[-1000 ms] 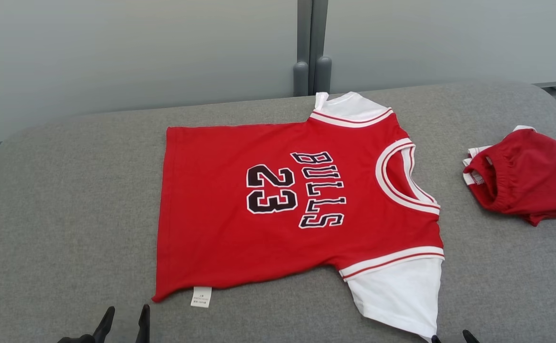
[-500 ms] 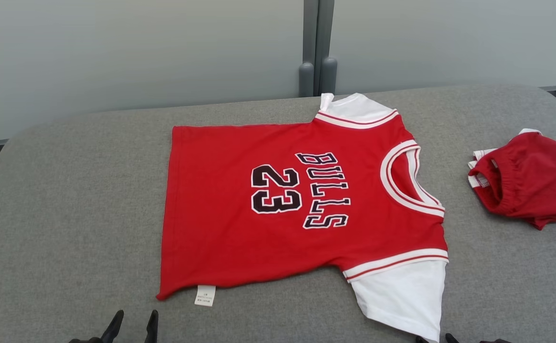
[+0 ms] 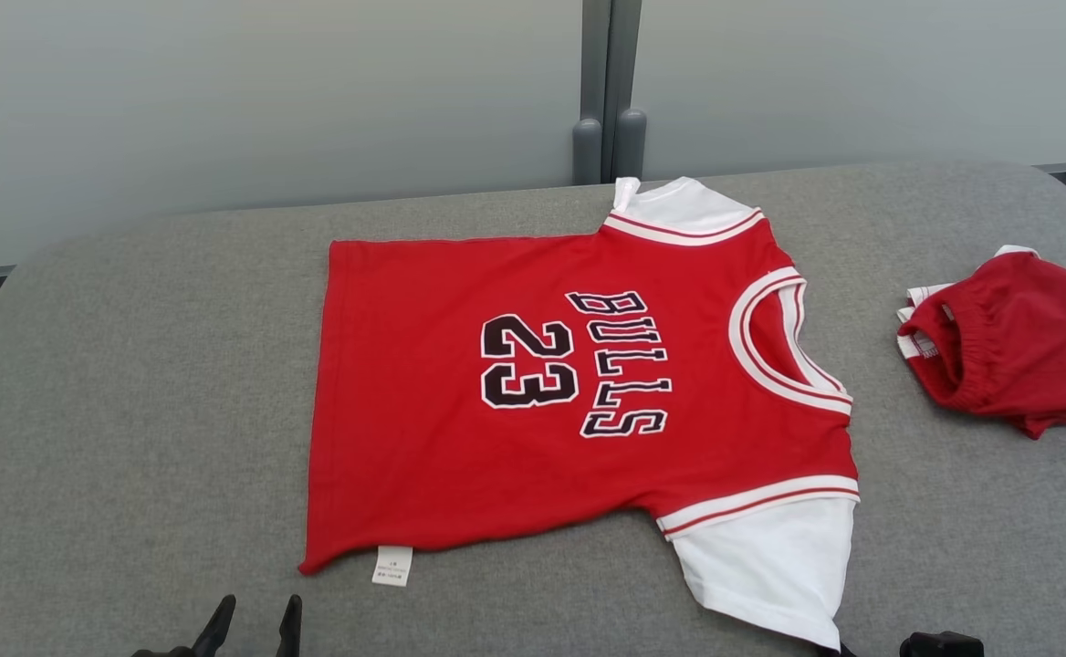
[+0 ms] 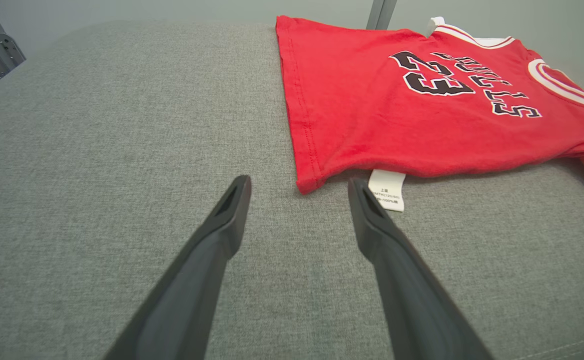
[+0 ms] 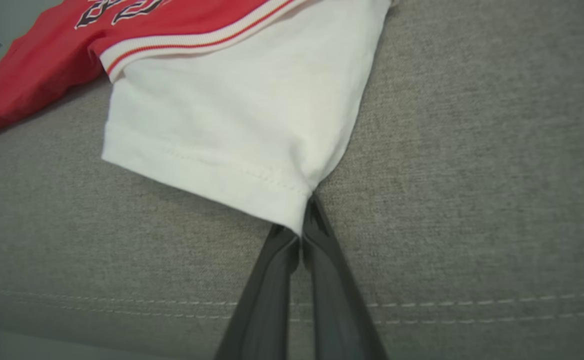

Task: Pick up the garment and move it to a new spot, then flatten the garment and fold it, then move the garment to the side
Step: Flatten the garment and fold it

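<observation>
1. I see the garment [image 3: 542, 392] lying flat, print side up, near the middle of the grey upholstered surface [image 3: 131, 411]. Its hem is toward my left and its neckline toward my right.
2. The garment is a red knit jersey with a roughly rectangular body. It carries black characters outlined in white, a rounded neck opening edged in white ribbing, and striped red-and-white bands where the short white sleeves join.
3. The near white sleeve [image 5: 232, 110] is a smooth trapezoid with a line of stitching along its cuff.
4. The right gripper [image 5: 303, 222] has its two glossy dark fingers pressed together on the outer corner of that cuff, pinching the cloth at their tips, low against the surface.
5. The left gripper [image 4: 298, 182] stands spread wide, its tapered matte fingers over bare upholstery near the red hem corner. It does not touch the cloth.
6. A small white rectangular care label [image 4: 387, 190] projects from under the near side edge, just beside one fingertip.
7. The surface is coarse, heathered woven cloth with rounded corners and a pale stitched seam [image 5: 122, 301] near its front edge.
8. A crumpled red item [image 3: 1017, 338] with a gathered waistband lies well apart, at my right.
</observation>
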